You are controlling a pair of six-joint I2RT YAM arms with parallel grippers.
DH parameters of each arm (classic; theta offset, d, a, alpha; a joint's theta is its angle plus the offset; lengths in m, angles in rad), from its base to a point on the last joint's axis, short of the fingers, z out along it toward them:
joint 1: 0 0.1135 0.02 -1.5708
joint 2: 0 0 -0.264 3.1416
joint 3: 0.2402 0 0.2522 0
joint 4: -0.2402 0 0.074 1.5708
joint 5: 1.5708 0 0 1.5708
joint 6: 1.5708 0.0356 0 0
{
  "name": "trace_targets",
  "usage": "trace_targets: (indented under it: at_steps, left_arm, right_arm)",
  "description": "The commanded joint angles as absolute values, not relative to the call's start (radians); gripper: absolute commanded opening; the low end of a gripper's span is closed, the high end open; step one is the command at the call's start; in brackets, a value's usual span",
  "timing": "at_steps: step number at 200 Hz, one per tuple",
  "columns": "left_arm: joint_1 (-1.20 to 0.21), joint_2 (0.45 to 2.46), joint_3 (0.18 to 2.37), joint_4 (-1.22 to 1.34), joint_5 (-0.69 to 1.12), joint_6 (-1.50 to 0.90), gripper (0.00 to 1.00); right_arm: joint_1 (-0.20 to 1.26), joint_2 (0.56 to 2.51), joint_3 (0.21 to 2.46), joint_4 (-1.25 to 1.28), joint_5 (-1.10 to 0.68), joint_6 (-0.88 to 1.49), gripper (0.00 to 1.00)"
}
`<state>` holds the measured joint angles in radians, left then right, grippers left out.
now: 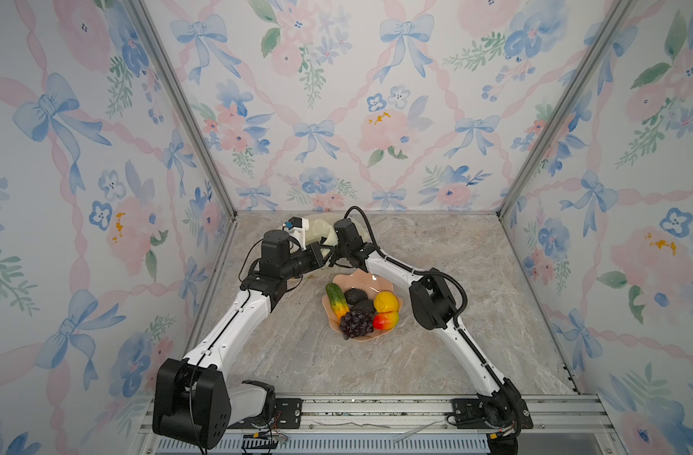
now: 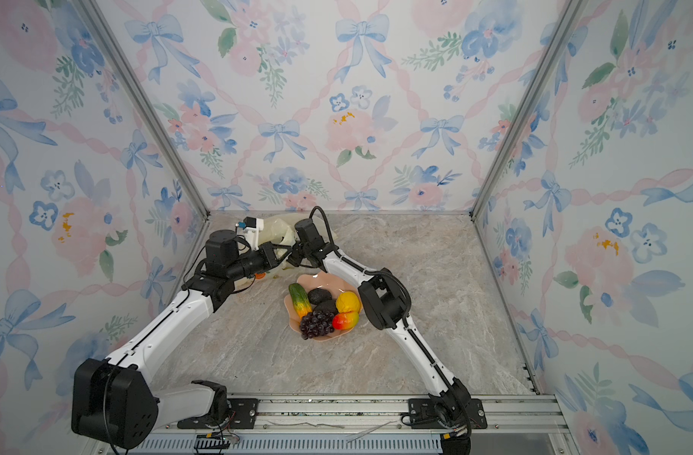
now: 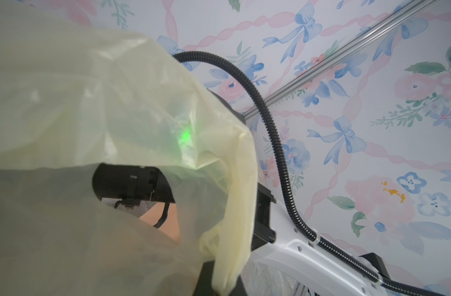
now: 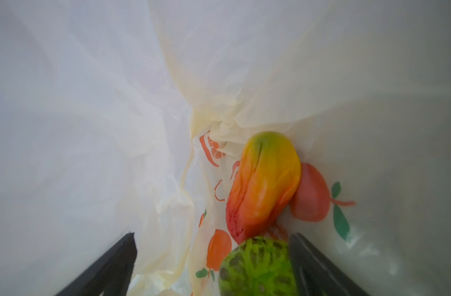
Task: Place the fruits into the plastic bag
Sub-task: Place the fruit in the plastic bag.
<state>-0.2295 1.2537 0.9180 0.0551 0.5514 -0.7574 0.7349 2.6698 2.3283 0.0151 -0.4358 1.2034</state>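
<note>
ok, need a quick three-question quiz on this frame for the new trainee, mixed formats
1. Multiple choice: which fruits lie inside the plastic bag?
A) mango and bumpy green ball
B) lemon and grape bunch
C) two avocados
2. True or false: the right gripper is clamped shut on the bumpy green ball.
3. Count: how many fruits sit in the pink bowl?

Key:
1. A.
2. False. Its jaws stand wide apart, with the ball loose between them.
3. Six.
</note>
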Motion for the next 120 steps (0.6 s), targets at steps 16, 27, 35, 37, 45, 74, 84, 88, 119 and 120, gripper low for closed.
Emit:
trace_targets:
  at_steps: [16, 27, 35, 37, 45, 74, 84, 88, 119, 120]
  left_arm:
    - [-0.224, 1.231, 0.897, 0.083, 0.572, -0.770, 0.00]
    - [-0.222, 1.224, 0.897, 0.080, 0.571, -0.770, 0.00]
    - [-0.219, 1.221, 0.897, 0.078, 0.571, -0.770, 0.00]
    - [-0.216, 1.220, 0.897, 0.078, 0.571, -0.770, 0.00]
    - [-0.213, 1.217, 0.897, 0.077, 0.571, -0.770, 0.00]
    - [-0.190, 1.203, 0.897, 0.074, 0.581, -0.774, 0.00]
    - [-0.180, 1.201, 0.902, 0.072, 0.587, -0.775, 0.00]
    - [-0.176, 1.200, 0.904, 0.070, 0.590, -0.775, 0.00]
    - [-0.138, 1.189, 0.911, 0.058, 0.594, -0.772, 0.00]
    - [-0.137, 1.189, 0.912, 0.057, 0.594, -0.772, 0.00]
  right_arm:
    - [0.741, 2.656, 2.346, 0.066, -0.454, 1.193, 0.96]
    - [0.740, 2.643, 2.331, 0.075, -0.455, 1.192, 0.96]
    - [0.740, 2.631, 2.319, 0.082, -0.457, 1.195, 0.97]
    - [0.740, 2.628, 2.316, 0.083, -0.457, 1.195, 0.96]
    - [0.738, 2.613, 2.304, 0.094, -0.459, 1.196, 0.97]
    - [0.735, 2.566, 2.269, 0.139, -0.470, 1.211, 0.97]
    - [0.732, 2.554, 2.269, 0.125, -0.471, 1.201, 0.97]
    - [0.732, 2.549, 2.271, 0.112, -0.471, 1.193, 0.97]
    - [0.723, 2.500, 2.284, -0.107, -0.432, 1.078, 0.98]
    - [0.723, 2.499, 2.282, -0.115, -0.430, 1.074, 0.98]
